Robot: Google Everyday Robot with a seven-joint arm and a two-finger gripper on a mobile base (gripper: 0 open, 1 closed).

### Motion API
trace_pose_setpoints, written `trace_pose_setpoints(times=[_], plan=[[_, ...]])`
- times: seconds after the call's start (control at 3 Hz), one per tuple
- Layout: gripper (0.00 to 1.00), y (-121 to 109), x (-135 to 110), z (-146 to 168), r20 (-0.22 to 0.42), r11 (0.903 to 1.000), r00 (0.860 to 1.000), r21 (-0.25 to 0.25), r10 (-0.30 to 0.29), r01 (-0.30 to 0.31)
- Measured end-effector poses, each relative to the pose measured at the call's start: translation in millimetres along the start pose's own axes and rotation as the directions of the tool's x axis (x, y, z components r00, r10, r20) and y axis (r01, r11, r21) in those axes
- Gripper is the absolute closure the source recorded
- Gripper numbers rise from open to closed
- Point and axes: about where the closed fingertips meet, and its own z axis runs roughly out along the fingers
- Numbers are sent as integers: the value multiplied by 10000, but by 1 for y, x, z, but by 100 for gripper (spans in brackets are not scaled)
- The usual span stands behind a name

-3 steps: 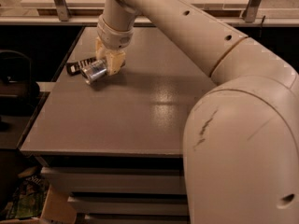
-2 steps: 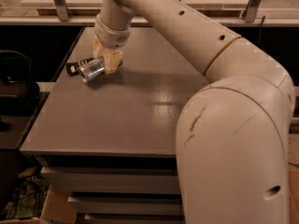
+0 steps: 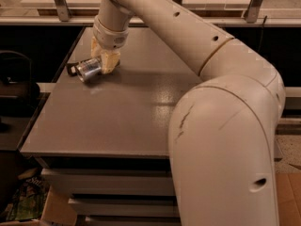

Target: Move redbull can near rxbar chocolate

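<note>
arm: the largest thing in view, cream-white. its bulky near casing fills the lower right. from there it bends up and back across the table to the far left. a row of small dark holes runs along the upper segment, and a thin crack-like mark shows on the near casing.

table: flat grey-brown top with a dull shine near the middle. pale stacked shelves or drawers show below its front edge.

surroundings: a dark chair-like shape stands off the table's left side. a pale ledge runs along the back. a piece of cardboard lies on the floor at the lower left.

gripper: at the far left part of the table, pointing down from the pale wrist. its yellowish fingers are opening at the redbull can.

redbull can: silver, lying tipped on its side by the opening gripper. its round end faces the camera and the left. it sits low at the tabletop near the left edge.

rxbar chocolate: small and dark, flat on the table near the left edge. only a short piece shows past the can's left end. the can is just beside it and hides the rest. whether the two touch cannot be told.
</note>
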Motion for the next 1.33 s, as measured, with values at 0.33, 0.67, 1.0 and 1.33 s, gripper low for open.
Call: trace_pose_setpoints(times=[0.33, 0.67, 1.0, 1.33], plan=[[12, -1, -2, 4, 37, 10000, 10000, -87, -14, 14], [0, -4, -8, 5, 31, 9992, 9997, -287, -262, 263], [0, -4, -8, 3, 99, 9989, 9994, -336, -317, 320], [0, -4, -7, 0, 271, 9989, 9989, -279, -372, 379]])
